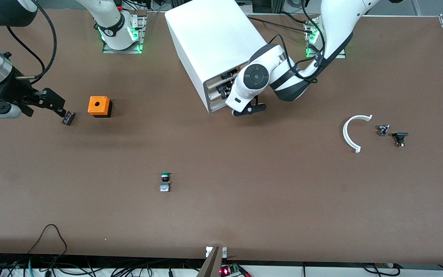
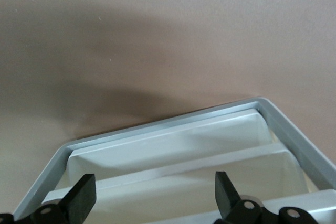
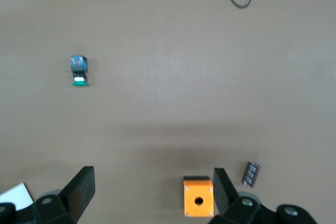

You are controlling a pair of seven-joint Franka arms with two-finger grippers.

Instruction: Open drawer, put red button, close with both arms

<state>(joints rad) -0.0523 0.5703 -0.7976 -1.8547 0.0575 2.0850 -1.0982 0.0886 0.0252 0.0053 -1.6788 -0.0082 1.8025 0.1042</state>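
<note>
The left arm's end effector (image 1: 248, 110) hangs in front of the white cabinet (image 1: 214, 42). Its fingers (image 2: 79, 199) are spread wide and empty, apparently lined up to pull. The drawer (image 1: 214, 92), second from the top, looks shut and is partly hidden by this arm.

The right arm's end effector (image 1: 54, 104) hovers high over the bench (image 1: 244, 215) at the right arm's end, also wide open and empty. Just beside it lies a small dark part (image 1: 68, 117), next to an orange box (image 1: 99, 106). I cannot tell whether that part is the red button; no red cap shows clearly.

A green button (image 1: 165, 177) lies nearer the camera. A white curved piece (image 1: 354, 132) lies toward the left arm's end. Nothing blocks the drawer's path.
</note>
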